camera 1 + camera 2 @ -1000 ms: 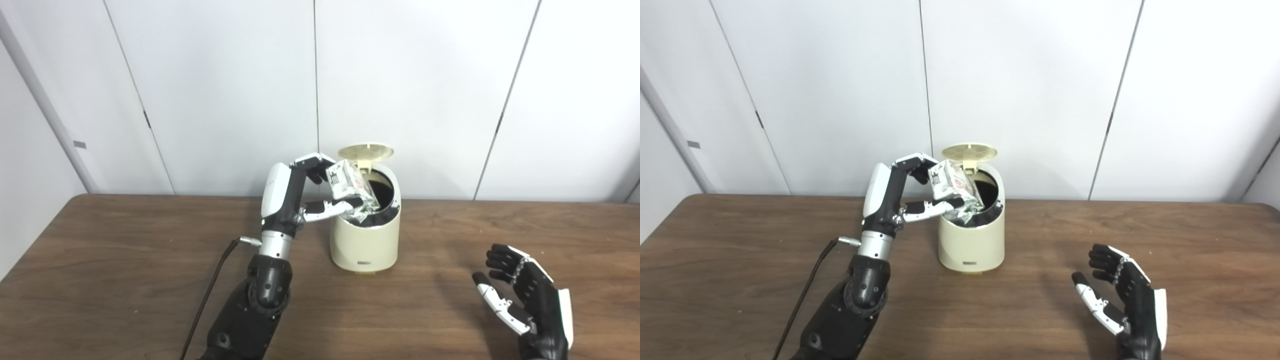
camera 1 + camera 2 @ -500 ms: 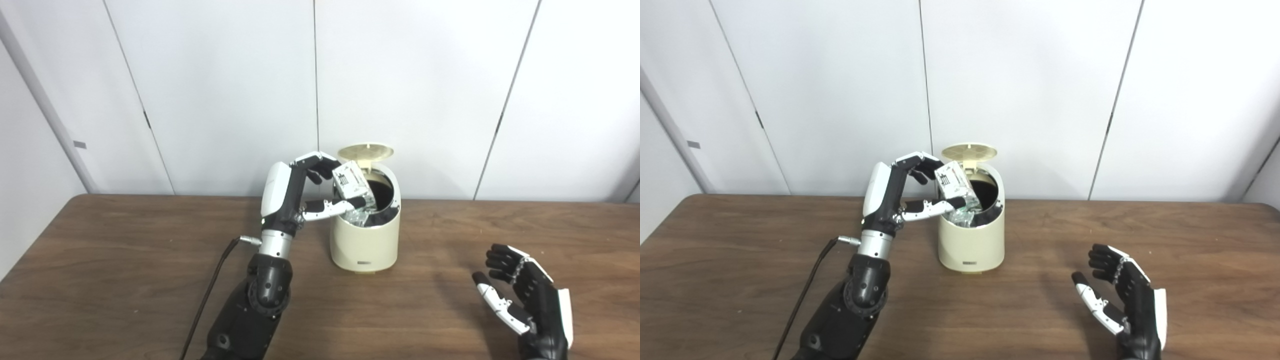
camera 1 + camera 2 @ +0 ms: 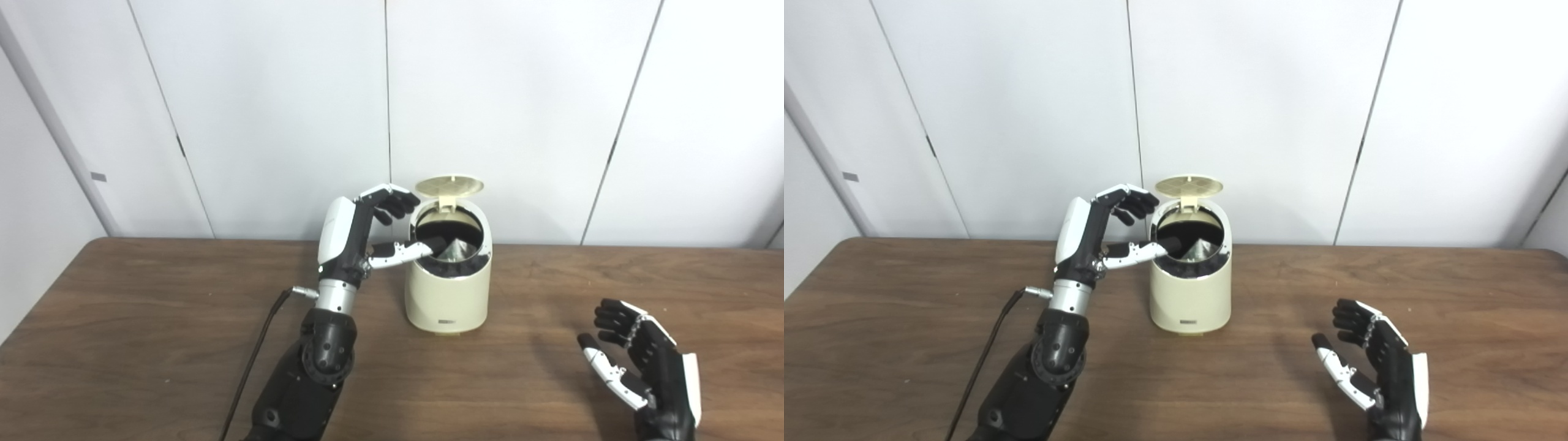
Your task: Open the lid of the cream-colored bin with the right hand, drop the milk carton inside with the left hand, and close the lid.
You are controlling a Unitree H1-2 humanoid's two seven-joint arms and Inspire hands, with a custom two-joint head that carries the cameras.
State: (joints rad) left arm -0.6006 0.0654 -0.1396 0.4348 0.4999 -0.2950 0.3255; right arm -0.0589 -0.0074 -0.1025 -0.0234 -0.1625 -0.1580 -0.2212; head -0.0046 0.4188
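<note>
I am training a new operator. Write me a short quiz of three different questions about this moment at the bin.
1. True or false: the lid of the cream bin stands open.
2. Where is the milk carton now? A) on the table B) inside the bin C) in the right hand
3. Fill in: the left hand is ____ beside the bin's rim, and the right hand waits near the table, also open.

Key: 1 true; 2 B; 3 open.

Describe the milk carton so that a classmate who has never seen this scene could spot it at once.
Find the cream-colored bin on the wooden table, its lid raised. Inside the dark opening lies the milk carton, only a silvery peak showing, beside the left hand.
</note>
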